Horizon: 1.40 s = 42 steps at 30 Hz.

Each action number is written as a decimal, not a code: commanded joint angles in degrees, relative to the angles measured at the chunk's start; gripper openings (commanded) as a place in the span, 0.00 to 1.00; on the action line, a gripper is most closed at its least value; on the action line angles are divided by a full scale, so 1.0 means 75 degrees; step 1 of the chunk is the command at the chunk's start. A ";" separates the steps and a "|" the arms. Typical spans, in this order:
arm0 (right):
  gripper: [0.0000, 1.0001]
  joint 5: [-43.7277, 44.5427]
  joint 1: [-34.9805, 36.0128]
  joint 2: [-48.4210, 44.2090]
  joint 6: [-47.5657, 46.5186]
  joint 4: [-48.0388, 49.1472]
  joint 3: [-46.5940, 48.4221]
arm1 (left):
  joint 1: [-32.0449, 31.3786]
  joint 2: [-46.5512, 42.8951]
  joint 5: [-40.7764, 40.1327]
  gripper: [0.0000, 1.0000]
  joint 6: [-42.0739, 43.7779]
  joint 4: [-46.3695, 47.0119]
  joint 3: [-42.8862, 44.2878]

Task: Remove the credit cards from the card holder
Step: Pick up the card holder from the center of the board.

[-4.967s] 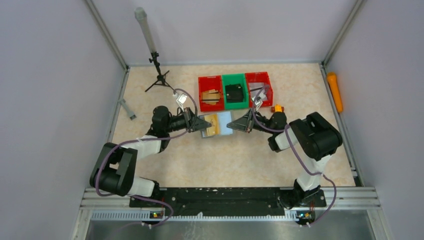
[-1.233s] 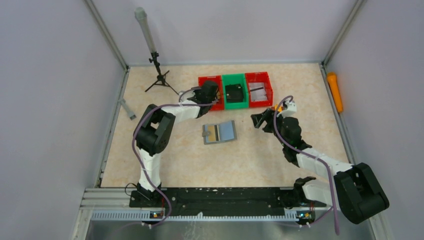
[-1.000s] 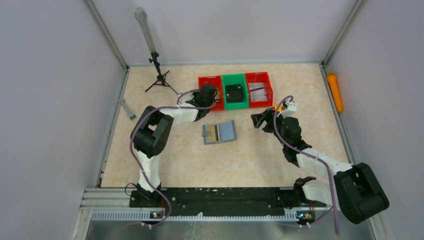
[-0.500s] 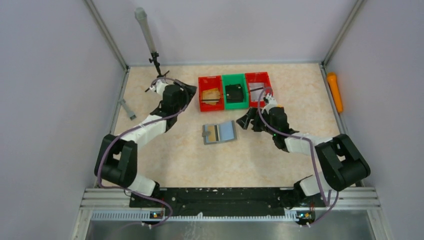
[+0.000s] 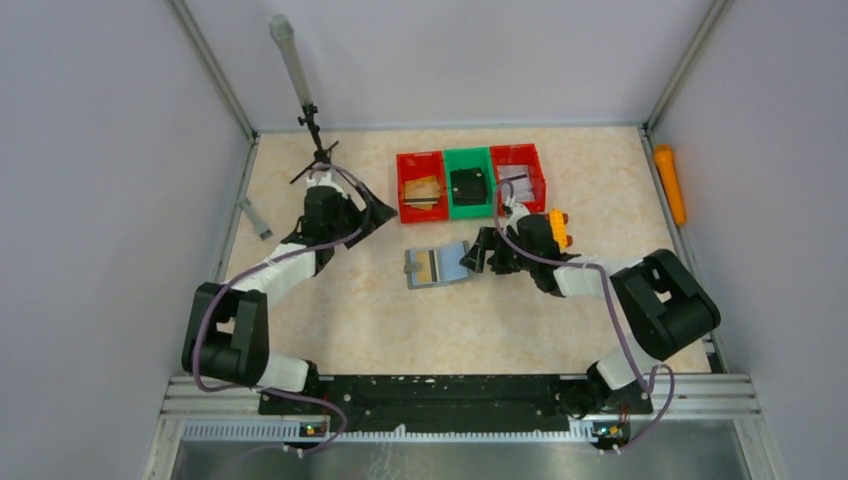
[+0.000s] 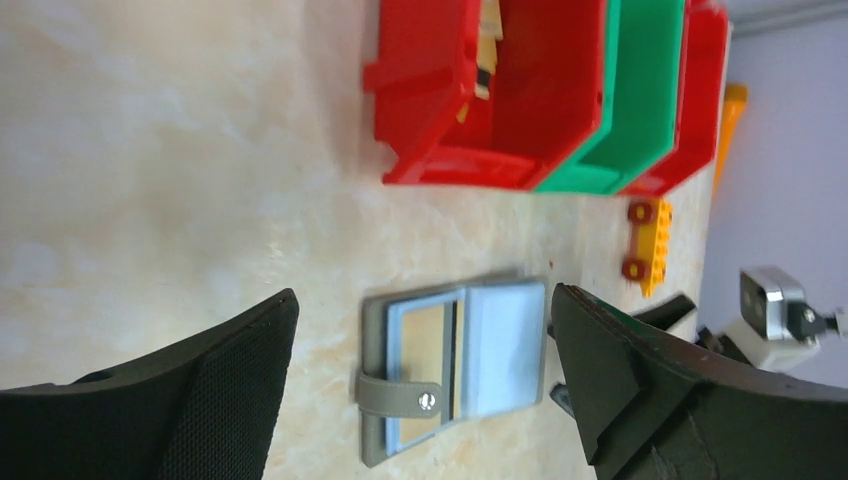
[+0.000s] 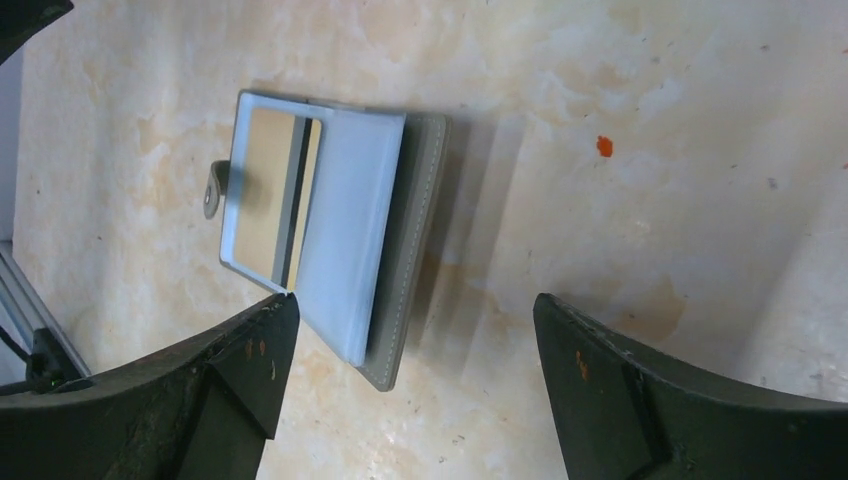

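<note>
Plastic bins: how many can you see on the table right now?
3, side by side in a row at the far side: the left red bin, the green bin in the middle, the right red bin. None appears hidden.

Bright even light, soft shadow beside the card holder [image 7: 345, 230], slight blur.

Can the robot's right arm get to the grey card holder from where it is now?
Probably yes. The right gripper is open right beside the card holder, which lies open and flat on the table. Nothing sits between them.
</note>
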 commanded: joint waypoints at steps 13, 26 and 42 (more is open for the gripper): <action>0.44 -0.1185 0.0449 0.1343 0.0310 0.0877 0.0676 | -0.1553 0.1144 0.0884 0.96 0.0933 0.0275 -0.0254; 0.00 -0.1040 0.0403 -0.0576 0.0285 0.3078 -0.0828 | -0.1554 -0.0552 0.1152 0.98 0.0916 0.1847 -0.1412; 0.00 -0.0927 0.0363 -0.2671 0.0436 0.4480 -0.2153 | -0.1548 -0.0249 0.2819 0.93 0.0550 0.3566 -0.1583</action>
